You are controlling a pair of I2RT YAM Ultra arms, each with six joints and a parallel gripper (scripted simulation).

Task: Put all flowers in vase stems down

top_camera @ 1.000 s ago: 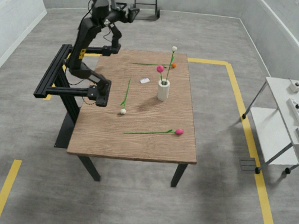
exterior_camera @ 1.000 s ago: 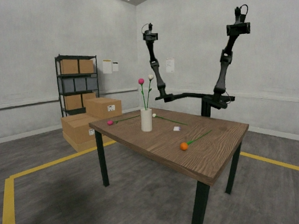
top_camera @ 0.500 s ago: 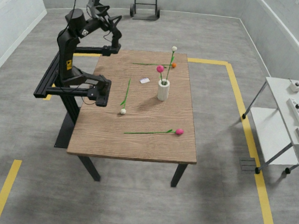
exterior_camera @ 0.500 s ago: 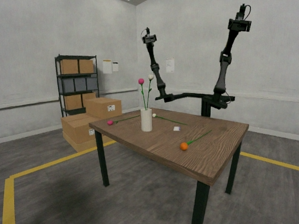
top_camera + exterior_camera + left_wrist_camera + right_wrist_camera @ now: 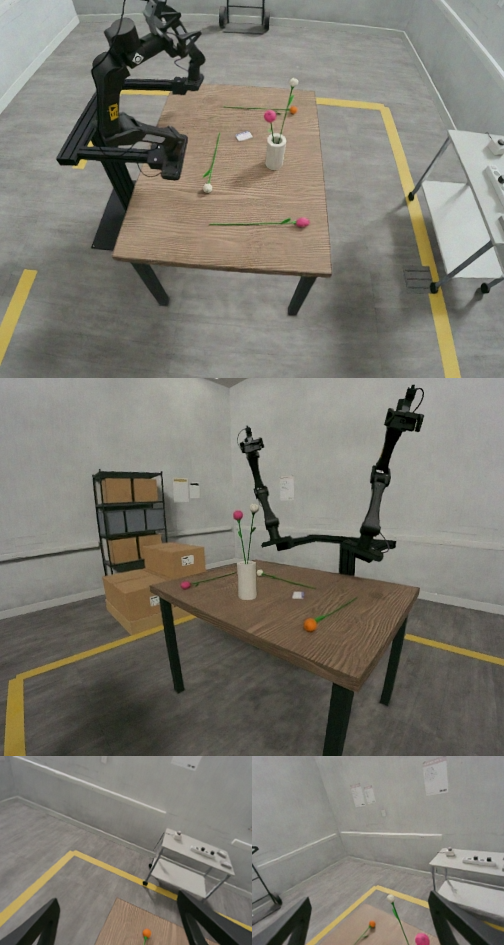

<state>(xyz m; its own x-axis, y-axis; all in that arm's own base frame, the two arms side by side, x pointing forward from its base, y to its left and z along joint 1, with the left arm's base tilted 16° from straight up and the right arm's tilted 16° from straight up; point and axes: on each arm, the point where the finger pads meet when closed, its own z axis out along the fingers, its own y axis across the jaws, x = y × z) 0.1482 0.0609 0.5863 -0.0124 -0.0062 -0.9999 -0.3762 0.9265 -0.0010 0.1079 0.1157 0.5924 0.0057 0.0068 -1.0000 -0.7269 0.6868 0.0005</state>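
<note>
Hands, two, both open and empty — two flowers [image 5: 270,116] [image 5: 238,515] [image 5: 422,939] in one vase [image 5: 275,154] [image 5: 247,580], three lying out.
</note>
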